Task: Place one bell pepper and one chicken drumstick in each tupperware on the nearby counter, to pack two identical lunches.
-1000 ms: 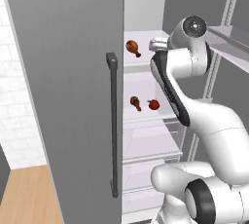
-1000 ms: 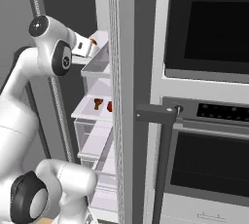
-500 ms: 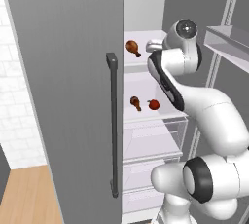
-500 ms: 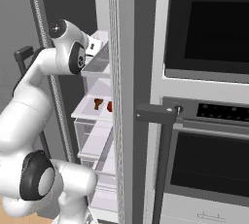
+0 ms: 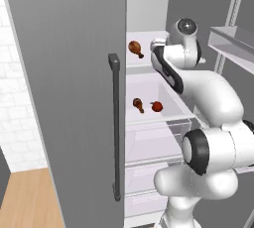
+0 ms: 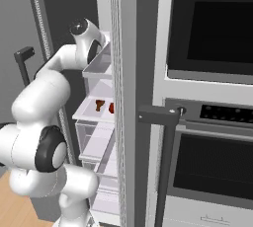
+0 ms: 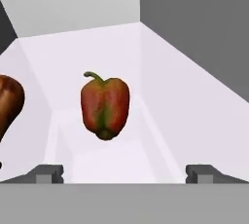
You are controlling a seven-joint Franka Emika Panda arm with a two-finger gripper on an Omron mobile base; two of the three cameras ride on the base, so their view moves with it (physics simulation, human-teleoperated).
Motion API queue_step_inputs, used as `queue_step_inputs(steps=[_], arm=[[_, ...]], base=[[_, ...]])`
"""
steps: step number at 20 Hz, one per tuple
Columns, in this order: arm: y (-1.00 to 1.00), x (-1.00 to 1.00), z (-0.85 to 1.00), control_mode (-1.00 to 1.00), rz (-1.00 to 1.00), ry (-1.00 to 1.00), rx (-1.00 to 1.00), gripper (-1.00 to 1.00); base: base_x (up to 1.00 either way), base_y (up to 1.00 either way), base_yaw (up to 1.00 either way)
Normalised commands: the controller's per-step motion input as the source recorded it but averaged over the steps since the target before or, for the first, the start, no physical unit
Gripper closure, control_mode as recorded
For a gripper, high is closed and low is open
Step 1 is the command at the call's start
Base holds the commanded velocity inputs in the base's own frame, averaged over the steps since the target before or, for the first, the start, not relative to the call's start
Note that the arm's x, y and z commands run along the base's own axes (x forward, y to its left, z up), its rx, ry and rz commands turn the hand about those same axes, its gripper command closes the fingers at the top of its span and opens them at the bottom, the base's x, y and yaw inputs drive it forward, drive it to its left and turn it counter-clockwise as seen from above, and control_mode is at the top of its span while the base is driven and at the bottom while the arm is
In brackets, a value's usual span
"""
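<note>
The jaws stood spread wide and held nothing, the gripper (image 7: 124,172) aimed at a red bell pepper (image 7: 105,107) that lay ahead of the fingertips (image 7: 47,173) on a pale fridge shelf (image 7: 194,116); the pepper looked light, stiff-walled and glossy, likely slippery, so a hold across its broad middle seemed safest, clear of the thin stem; its long axis ran stem to base, stem toward the top of the hand view and curling left; a brown chicken drumstick (image 7: 8,103) lay just beside it at the left edge; from the left base view a second drumstick (image 5: 138,104) and pepper (image 5: 157,106) lay on a lower shelf.
</note>
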Motion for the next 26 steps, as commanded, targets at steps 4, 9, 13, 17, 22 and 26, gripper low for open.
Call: queue_step_inputs(steps=[4,9,13,17,22,26], arm=[[0.0,0.63,-0.09,-1.0,0.0,0.12,0.0,-1.0],[0.0,0.44,-0.19,-1.0,0.0,0.01,0.0,-1.0],[0.0,0.36,-0.32,-1.0,0.0,0.0,0.0,-1.0],[0.0,0.25,-0.39,-1.0,0.0,0.0,0.0,-1.0],[0.0,0.0,-0.56,-1.0,0.0,0.03,-0.02,1.0],[0.03,-0.41,-0.25,-1.0,0.03,-0.13,-0.01,1.0]], base=[[0.0,0.0,0.0],[0.0,0.0,0.0],[0.0,0.0,0.0],[0.0,0.0,0.0],[0.0,0.0,0.0],[0.0,0.0,0.0]])
